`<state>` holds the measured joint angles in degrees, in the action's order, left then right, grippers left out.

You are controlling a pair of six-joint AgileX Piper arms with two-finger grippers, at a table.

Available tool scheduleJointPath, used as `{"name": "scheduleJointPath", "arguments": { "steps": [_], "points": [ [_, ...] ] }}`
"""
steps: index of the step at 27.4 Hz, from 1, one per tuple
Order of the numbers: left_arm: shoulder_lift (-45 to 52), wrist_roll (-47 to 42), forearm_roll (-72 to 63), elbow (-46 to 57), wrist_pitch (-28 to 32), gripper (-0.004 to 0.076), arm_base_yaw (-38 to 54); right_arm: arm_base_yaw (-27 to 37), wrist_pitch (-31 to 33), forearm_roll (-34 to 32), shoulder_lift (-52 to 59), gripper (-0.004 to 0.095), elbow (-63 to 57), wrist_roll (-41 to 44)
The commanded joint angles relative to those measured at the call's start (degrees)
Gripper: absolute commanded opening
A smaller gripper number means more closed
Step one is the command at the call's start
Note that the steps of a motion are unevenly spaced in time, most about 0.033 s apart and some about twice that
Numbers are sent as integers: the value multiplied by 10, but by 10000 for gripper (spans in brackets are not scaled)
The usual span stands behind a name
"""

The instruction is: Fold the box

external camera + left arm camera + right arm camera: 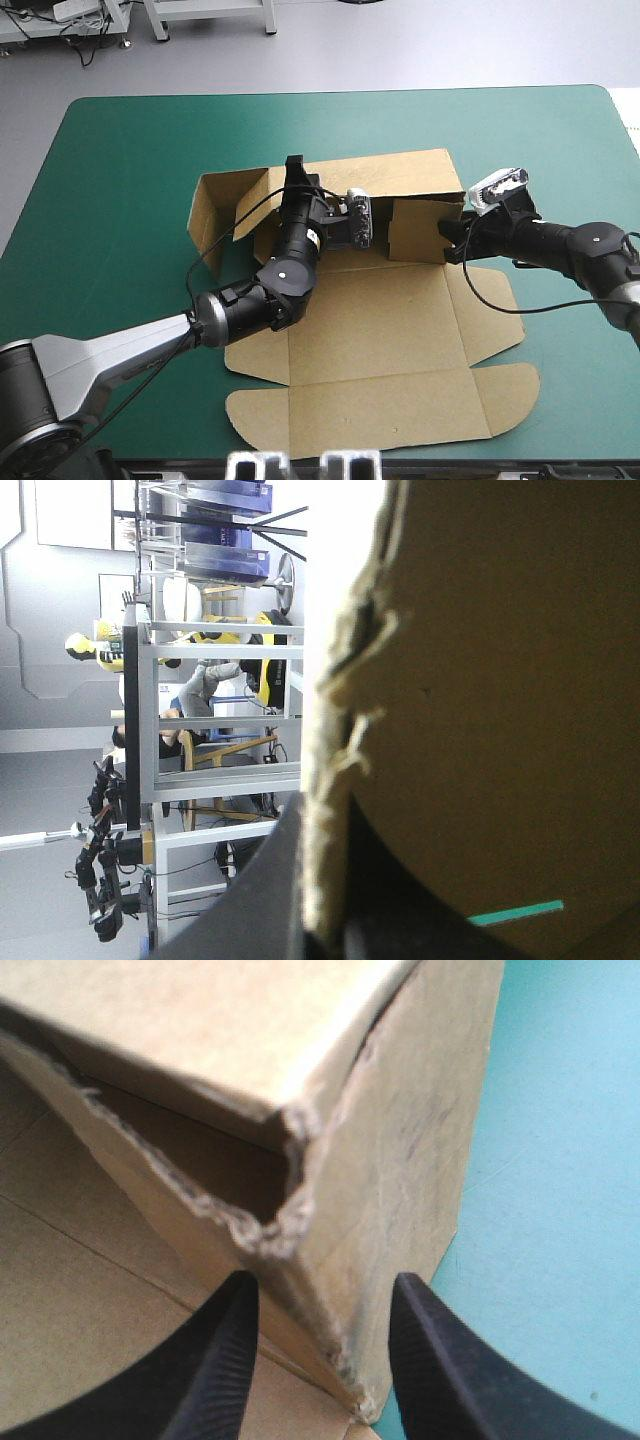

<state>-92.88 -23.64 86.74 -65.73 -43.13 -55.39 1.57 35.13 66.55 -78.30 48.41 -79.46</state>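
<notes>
I count one cut brown cardboard box [380, 330], one teal-green table cover [120, 150] and two black-fingered grippers: left gripper [296, 172], right gripper [448, 240].

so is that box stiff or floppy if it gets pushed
Probably light and fairly stiff: the box is thin board whose raised walls hold their shape. It likely bends at its creases, and the frayed corner may tear.

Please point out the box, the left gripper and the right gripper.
box [380, 330], high view: its flat middle panel.
left gripper [294, 168], high view: between its jaws, at the raised back wall.
right gripper [325, 1282], right wrist view: between its jaws, at the box's corner.
</notes>
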Motion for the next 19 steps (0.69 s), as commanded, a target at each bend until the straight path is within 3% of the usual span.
{"name": "scheduleJointPath", "arguments": {
  "steps": [1, 3, 6, 7, 19],
  "points": [
    [24, -6, 23, -15, 9, -10, -4, 2, -8, 47, -2, 387, 17, -18],
    [24, -6, 23, -15, 11, -10, -4, 2, -19, 50, -7, 332, 17, -32],
    [24, -6, 23, -15, 19, -10, -4, 2, -30, 51, -9, 12, 17, -45],
    [24, -6, 23, -15, 22, -10, -4, 2, -31, 51, -9, -11, 17, -45],
    [4, -10, 54, -15, -8, -6, -4, 2, -10, 51, -9, -7, 17, -45]
  ]
}}
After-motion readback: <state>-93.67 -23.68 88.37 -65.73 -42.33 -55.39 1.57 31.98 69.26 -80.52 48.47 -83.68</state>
